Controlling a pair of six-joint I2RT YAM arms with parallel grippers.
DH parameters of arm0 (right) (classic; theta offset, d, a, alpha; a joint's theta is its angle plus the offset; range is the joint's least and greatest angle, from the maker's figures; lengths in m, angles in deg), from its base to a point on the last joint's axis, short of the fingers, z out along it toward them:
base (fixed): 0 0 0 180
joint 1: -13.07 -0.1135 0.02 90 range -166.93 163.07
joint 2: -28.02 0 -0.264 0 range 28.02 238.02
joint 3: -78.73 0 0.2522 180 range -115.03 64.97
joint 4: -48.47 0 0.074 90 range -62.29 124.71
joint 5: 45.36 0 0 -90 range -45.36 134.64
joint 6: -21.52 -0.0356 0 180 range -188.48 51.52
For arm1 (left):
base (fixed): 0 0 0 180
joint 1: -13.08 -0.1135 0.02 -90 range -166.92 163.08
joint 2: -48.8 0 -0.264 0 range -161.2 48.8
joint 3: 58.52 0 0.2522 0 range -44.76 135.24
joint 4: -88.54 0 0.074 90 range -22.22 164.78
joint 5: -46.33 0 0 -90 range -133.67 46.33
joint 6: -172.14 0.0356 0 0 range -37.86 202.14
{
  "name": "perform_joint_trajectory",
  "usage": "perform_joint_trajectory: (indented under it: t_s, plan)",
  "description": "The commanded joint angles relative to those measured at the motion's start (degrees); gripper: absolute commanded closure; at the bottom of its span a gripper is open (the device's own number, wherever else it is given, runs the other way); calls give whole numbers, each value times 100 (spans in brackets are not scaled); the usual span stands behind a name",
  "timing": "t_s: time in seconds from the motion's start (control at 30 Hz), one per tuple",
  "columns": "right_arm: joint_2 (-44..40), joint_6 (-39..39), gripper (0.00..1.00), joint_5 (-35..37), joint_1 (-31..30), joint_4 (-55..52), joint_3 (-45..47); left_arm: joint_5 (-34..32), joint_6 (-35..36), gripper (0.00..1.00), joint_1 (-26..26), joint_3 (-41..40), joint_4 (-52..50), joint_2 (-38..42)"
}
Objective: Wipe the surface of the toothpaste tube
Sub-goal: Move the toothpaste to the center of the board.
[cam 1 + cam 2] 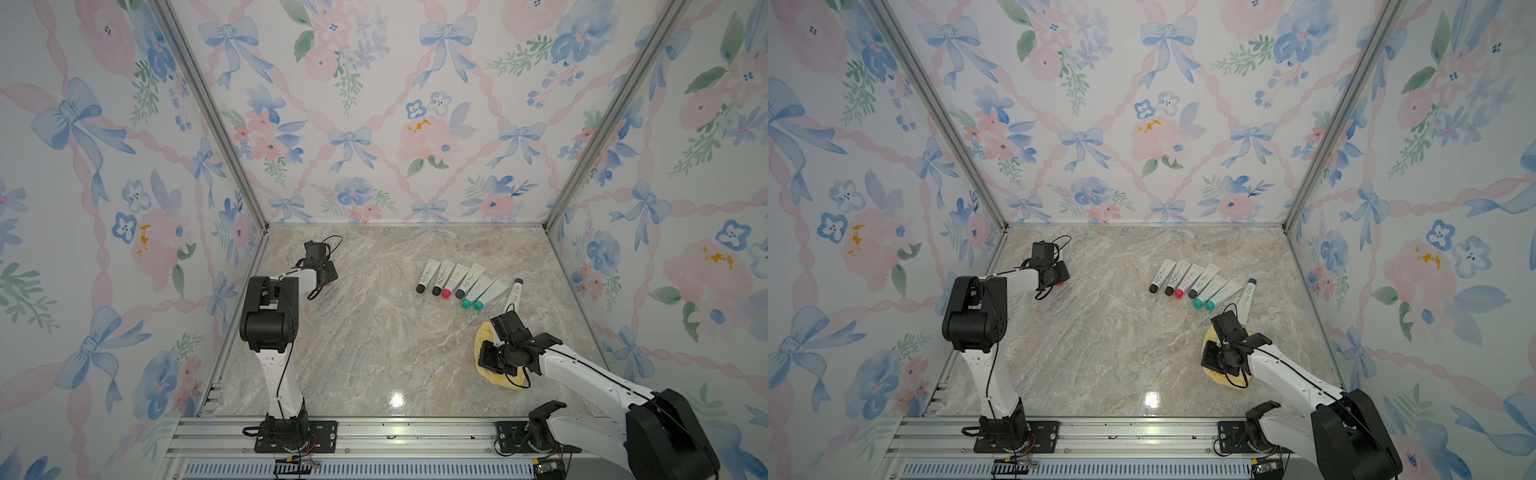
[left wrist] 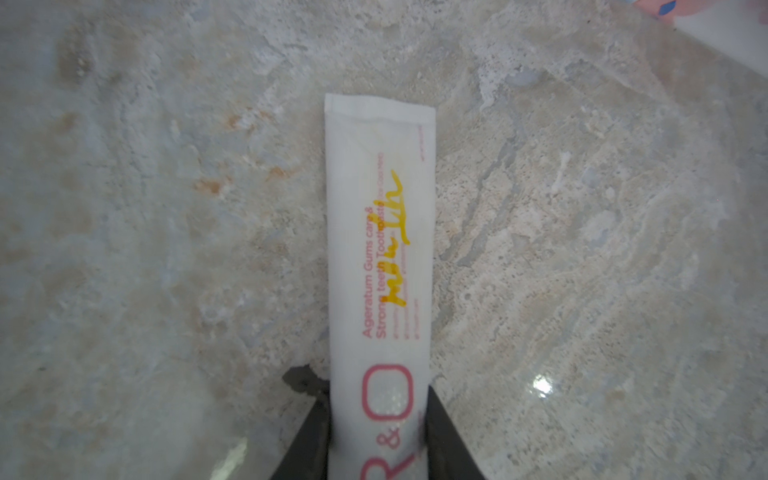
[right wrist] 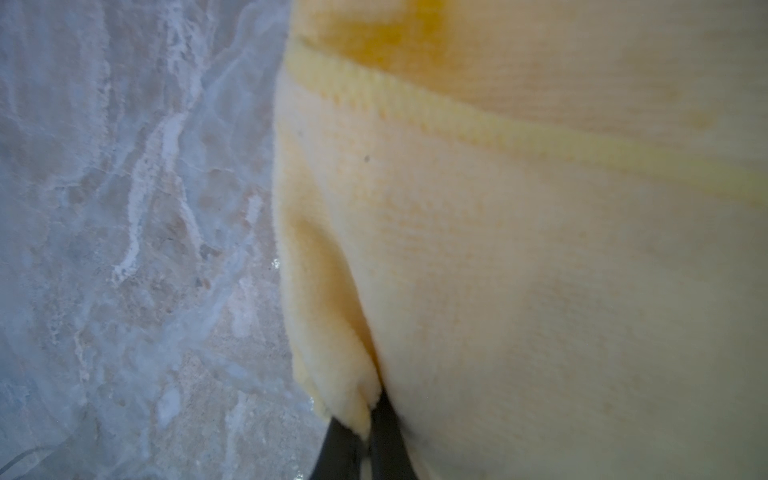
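Clamping tube [image 2: 378, 257] — left tool [image 2: 376, 403] | yellow scribble [image 2: 395, 237] — left wrist view only

Soft, even overhead light fills both top views, with faint shadows; the glossy beige marble tabletop [image 1: 374, 340] shows one white glare spot near its six o'clock edge (the floral-papered walls [image 1: 83, 166] stretch toward the frame edges). Print on the white plastic toothpaste tube [image 2: 378, 249] reads fairly sharp; the fluffy yellow cloth [image 3: 498, 249] is blurred.
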Motion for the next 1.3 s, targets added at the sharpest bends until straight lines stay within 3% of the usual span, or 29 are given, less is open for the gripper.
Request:
perform_joint_trajectory:
  t_s: [0.0, 0.33, 0.63, 0.97, 1.27]
  plan:
    - [-48, 32, 93, 54, -62, -97, 116, 91, 46, 73, 118, -57, -87, -31]
    - [-98, 19, 93, 55, -60, -48, 178, 16, 151, 76, 902, -596, -76, 528]
    - [17, 67, 93, 63, -62, -17, 91, 13, 346, 77, 1843, -1588, 205, 1563]
    - [76, 118, 94, 82, -25, -35, -24, 287, 746, 76, 3479, -2071, 302, 2143]
    - [4, 148, 94, 79, 69, -87, 1, 438, 1219, 76, 4755, -2204, 351, 1987]
